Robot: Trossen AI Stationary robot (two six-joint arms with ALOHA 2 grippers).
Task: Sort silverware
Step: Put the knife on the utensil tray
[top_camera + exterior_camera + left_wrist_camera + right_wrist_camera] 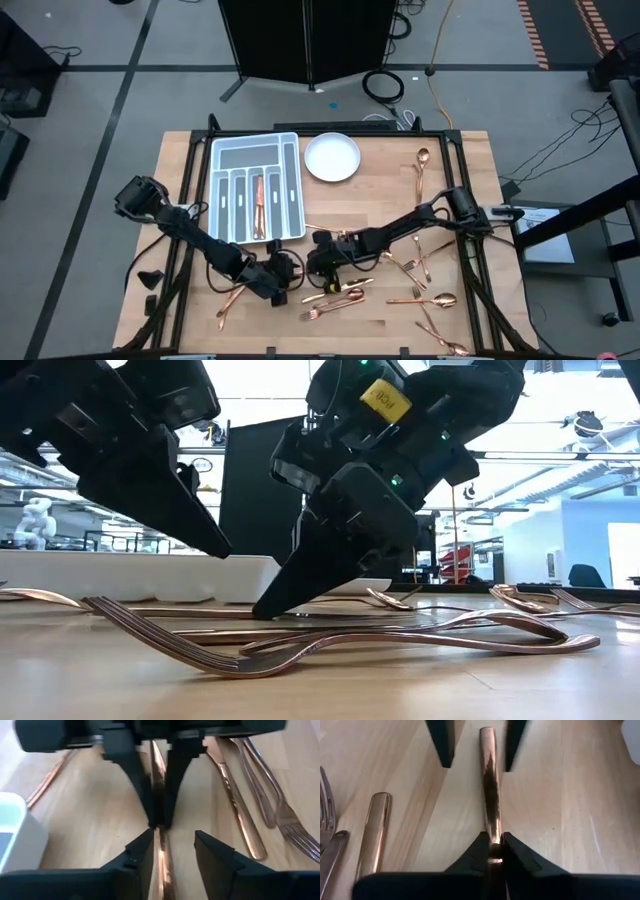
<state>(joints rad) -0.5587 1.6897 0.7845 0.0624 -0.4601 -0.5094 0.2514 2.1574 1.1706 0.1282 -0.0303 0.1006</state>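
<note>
High view, layout: grey tray (222, 190) at the table's far left, white plate (332, 157) just beside it; both arms meet at the near centre of the table (470, 160).
Held piece: one copper silverware handle (490, 790) lies flat on the wood between the two grippers.
Long axis: runs straight from one gripper to the other, roughly left to right across the table in the high view.
Which end points where: cannot tell; the working end is hidden inside the fingers.
Right gripper (494, 851): jaws pinched tight on that handle, fingertips down at the table surface.
Left gripper (172, 851): jaws parted above the table, one finger on each side of the same handle, gaps visible on both sides; it grips nothing.
Low view: only the right gripper's fingertips reach the wood, behind a fork (200, 645) lying with its tines arched.
Loose silverware: forks and spoons (425, 265) scattered over the near right of the table, one spoon (421, 165) near the far right edge.
Tray contents: copper pieces (259, 205) in one lengthwise slot, aligned with it.
</note>
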